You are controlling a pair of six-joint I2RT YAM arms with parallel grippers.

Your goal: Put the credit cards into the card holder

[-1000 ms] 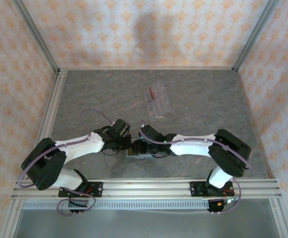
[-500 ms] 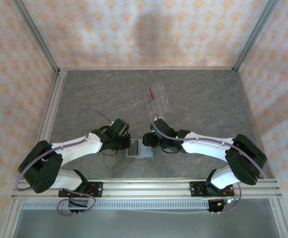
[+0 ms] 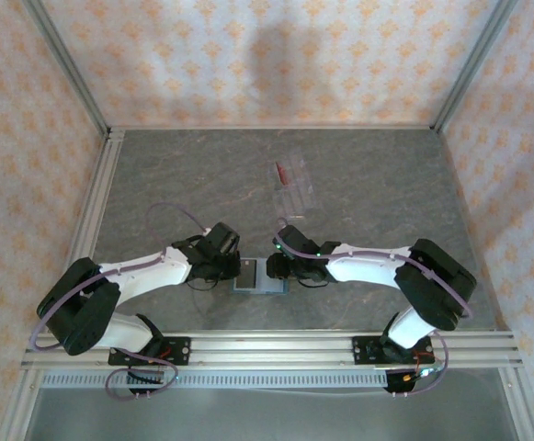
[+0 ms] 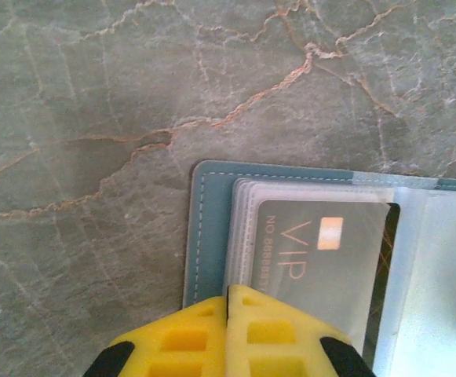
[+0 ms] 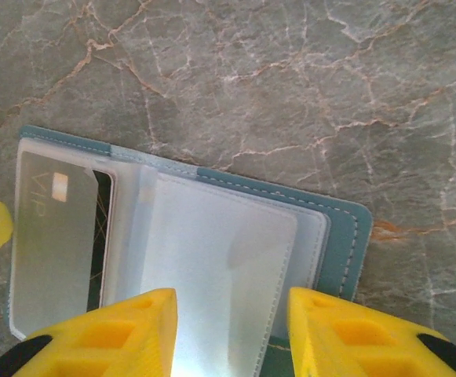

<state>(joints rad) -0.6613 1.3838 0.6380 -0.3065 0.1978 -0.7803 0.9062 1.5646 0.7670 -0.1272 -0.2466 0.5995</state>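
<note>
The card holder (image 3: 260, 275) lies open on the bench (image 3: 386, 184) near the front edge, between the two arms. The left pincer (image 4: 228, 302) is closed tight at the holder's edge. The right pincer (image 5: 231, 314) stands part open over the clear sleeves, holding nothing. A VIP card (image 4: 322, 259) sits in a sleeve. Farther back, a red card (image 3: 282, 172) stands in a clear rack (image 3: 294, 195).

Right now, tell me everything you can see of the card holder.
The card holder lies open and flat on the grey veined table. Teal cover, pale stitching, rounded corners; inside, clear plastic sleeves, one holding a greyish card marked VIP. The shut left gripper sits at its left end, seemingly pressing it; the right gripper, jaws apart, hovers over the right-hand sleeves.
</note>
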